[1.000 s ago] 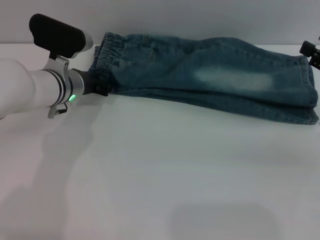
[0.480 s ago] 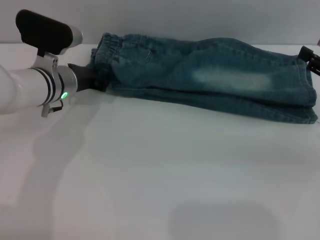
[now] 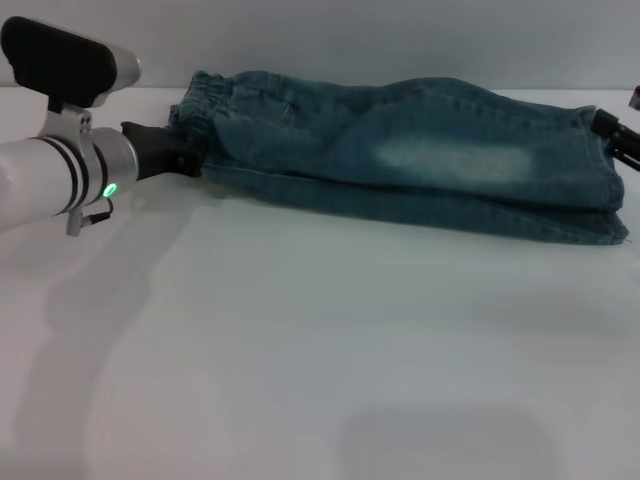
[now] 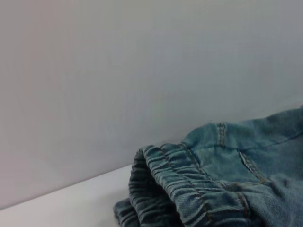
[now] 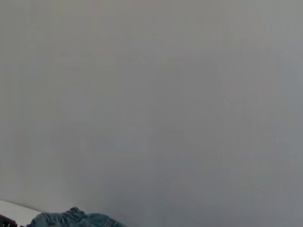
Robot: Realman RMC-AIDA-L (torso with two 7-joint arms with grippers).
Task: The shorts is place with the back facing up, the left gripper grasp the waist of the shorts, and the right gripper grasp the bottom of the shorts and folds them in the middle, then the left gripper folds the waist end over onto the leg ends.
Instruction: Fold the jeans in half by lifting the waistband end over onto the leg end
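Lying folded lengthwise on the white table point(image 3: 300, 350): long blue faded-denim shorts point(image 3: 420, 160), stretched between the two grippers, one pale worn patch on the upper layer.

Left gripper point(image 3: 190, 155), black claw on a black neck behind a ringed silver wrist with green light: tips at the ruched elastic-gathered waist point(image 3: 200, 110), touching the lower corner of the band. Fingers hidden where they meet the cloth; cannot tell whether clamped on the denim or merely against it. Waist end raised slightly off the table just beyond the claw.

Left wrist view: gathered waist point(image 4: 180, 189) directly ahead of the camera, close vertical puckers, two layers stacked; own fingers not in frame.

Straight stitched hems, the bottom of the shorts point(image 3: 612, 190), at the far end from the left gripper, layered and flat on the table.

Right gripper point(image 3: 612, 135): only a black fragment visible at the frame edge, touching or just beside the upper hem corner. Cannot tell its opening.

Right wrist view: small denim bunch point(image 5: 75, 220) low ahead, grey wall point(image 5: 151, 94) beyond.
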